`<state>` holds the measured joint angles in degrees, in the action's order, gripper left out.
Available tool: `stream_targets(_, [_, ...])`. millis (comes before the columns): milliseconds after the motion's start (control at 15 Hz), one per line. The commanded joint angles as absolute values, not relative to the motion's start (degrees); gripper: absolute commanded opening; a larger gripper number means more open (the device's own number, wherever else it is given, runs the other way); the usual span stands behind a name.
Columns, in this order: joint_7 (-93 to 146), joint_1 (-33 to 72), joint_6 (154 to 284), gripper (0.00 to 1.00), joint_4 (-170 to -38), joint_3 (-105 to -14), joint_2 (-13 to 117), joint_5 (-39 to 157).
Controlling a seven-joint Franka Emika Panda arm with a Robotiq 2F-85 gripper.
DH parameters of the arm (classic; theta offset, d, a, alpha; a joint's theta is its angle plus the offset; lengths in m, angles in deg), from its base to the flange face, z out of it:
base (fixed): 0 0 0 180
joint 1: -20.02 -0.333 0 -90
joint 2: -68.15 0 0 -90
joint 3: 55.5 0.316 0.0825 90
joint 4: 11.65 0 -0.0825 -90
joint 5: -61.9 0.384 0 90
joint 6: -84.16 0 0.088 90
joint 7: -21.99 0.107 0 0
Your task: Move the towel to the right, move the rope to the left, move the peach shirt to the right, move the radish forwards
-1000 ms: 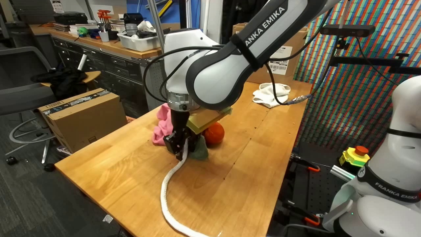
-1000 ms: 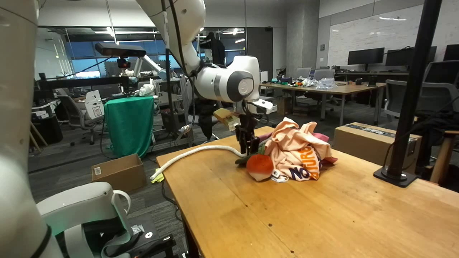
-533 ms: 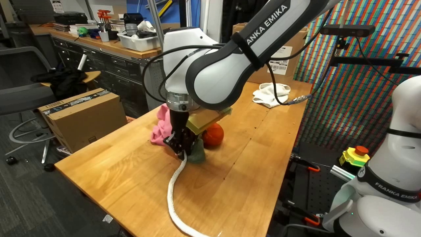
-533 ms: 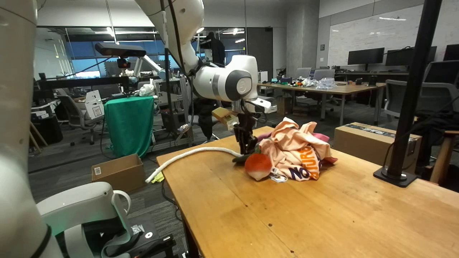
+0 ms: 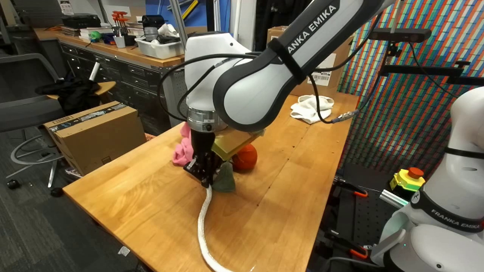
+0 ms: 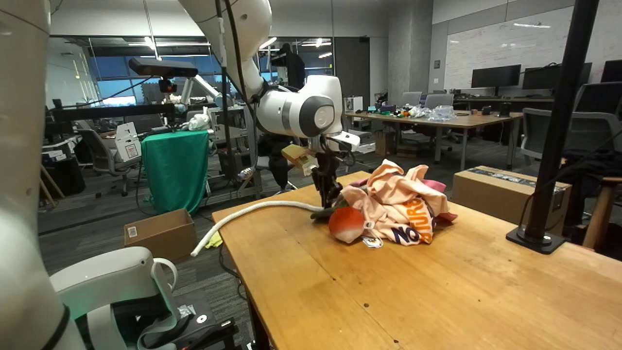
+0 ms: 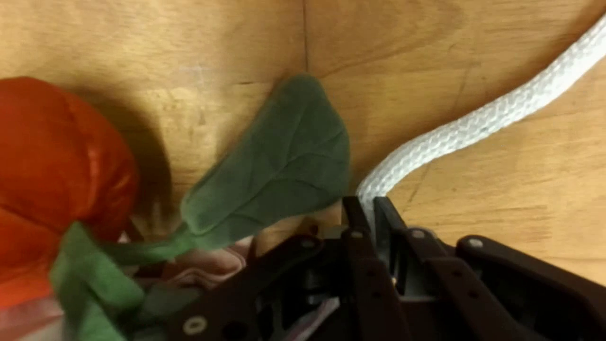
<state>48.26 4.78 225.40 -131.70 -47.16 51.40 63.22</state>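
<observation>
My gripper (image 5: 207, 184) is low over the table, shut on the white braided rope (image 5: 204, 234). In the wrist view, its fingertips (image 7: 370, 199) pinch the rope (image 7: 473, 123). In an exterior view the rope (image 6: 252, 206) runs past the table edge. The red-orange radish (image 6: 346, 224) lies beside the gripper; its dark green leaf (image 7: 284, 166) is close to the fingers. The peach shirt (image 6: 388, 189) is heaped beside the radish, partly touching it. A pink cloth (image 5: 183, 151) lies behind the gripper. A white cloth (image 5: 312, 107) lies farther off. I cannot tell which cloth is the towel.
The wooden table (image 5: 151, 204) has an edge near the rope's end. A black post (image 6: 554, 126) stands on it. A cardboard box (image 5: 310, 79) stands behind the white cloth. A yellow block (image 5: 232, 141) sits on the wrist above the radish.
My gripper has moved slightly left in both exterior views and closed on the rope. The rope's end reaches farther past the table edge. The radish, its leaf and the shirt's near fold have shifted slightly along.
</observation>
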Motion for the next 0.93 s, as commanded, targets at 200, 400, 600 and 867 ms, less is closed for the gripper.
stream_targets(200, [44.1, 5.2, 233.6, 0.10, -131.8, -45.1, 49.9, 68.5])
stream_targets(400, [40.8, 5.6, 235.2, 0.11, -131.4, -43.7, 48.9, 71.9])
stream_targets(600, [37.6, 5.7, 235.7, 0.10, -130.3, -42.4, 47.5, 74.6])
stream_targets(867, [35.7, 5.1, 237.3, 0.10, -128.2, -42.6, 45.5, 73.9])
